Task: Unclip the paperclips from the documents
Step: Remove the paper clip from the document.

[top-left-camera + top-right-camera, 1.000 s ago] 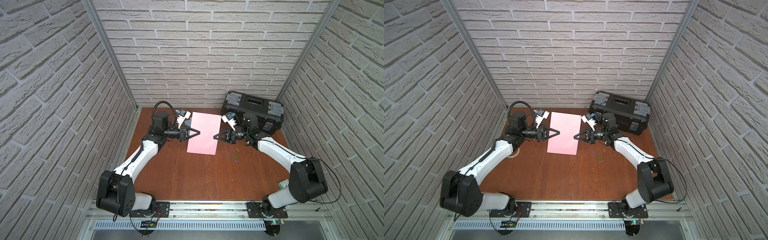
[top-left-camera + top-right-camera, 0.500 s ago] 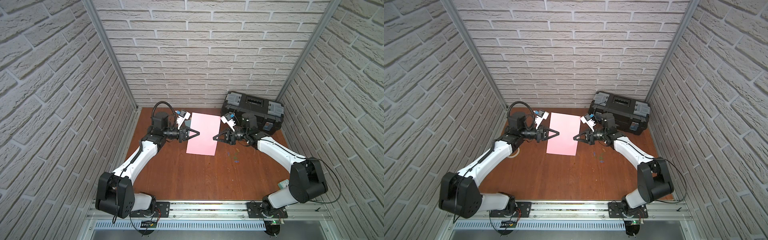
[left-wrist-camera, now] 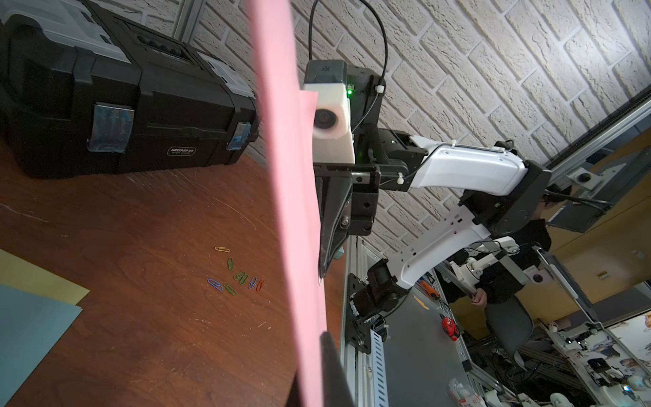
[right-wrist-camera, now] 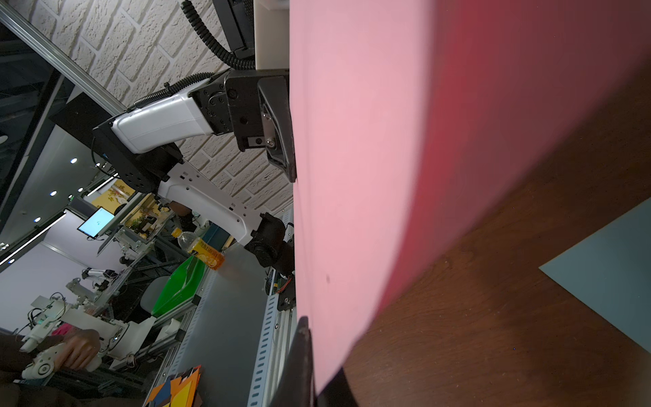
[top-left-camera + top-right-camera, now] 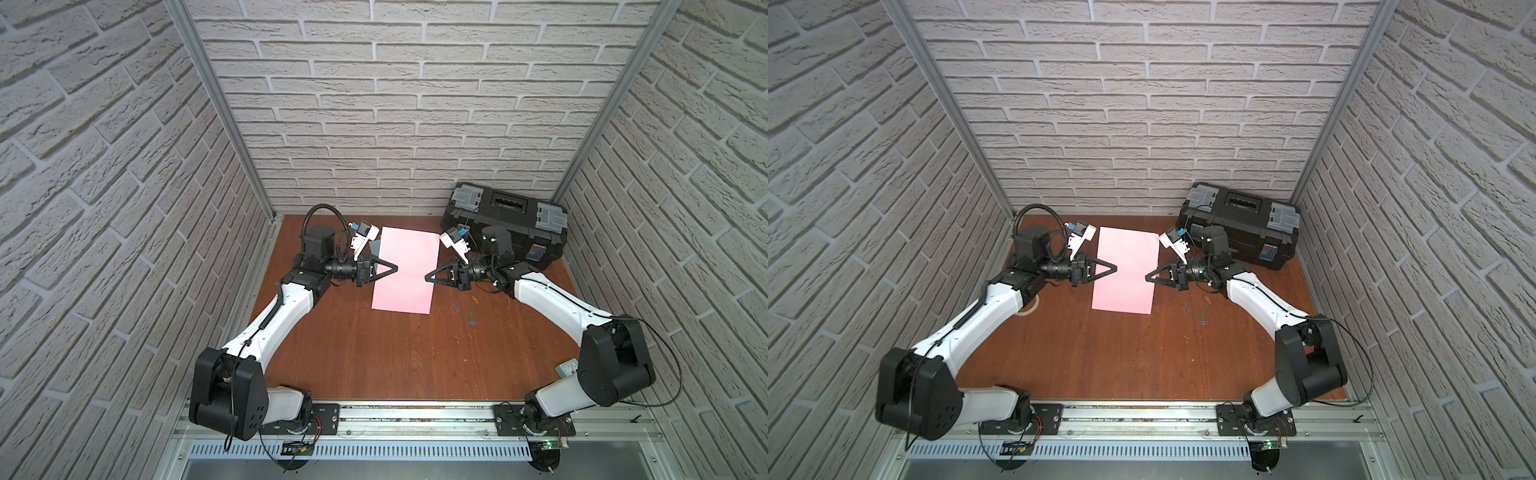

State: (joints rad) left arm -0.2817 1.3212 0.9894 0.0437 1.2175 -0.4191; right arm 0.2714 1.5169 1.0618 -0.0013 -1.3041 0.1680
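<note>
In both top views the left end effector [image 5: 397, 269] and right end effector [image 5: 427, 277], arms reaching level inward, each clench a side edge of the plain pink paper sheet [image 5: 409, 257], held off the brown wooden worktop [image 5: 374, 353]. The left wrist view shows small coloured wire paperclips [image 3: 241, 276] loose there. The right wrist view shows no clip on the sheet, so unclipping looks nearly done.

The pink sheet [image 3: 292, 197] is held roughly level, clamped at its left edge in the left pincer [image 3: 317, 349] and at its right edge in the right pincer [image 3: 321, 271]. On the bench [image 3: 141, 211] just beside the pink sheet lie loose coloured paperclips [image 3: 241, 276]. Farther from it are a black toolbox [image 3: 123, 105] and the overlapping corners of a yellow sheet [image 3: 38, 278] and a blue sheet [image 3: 31, 334].
</note>
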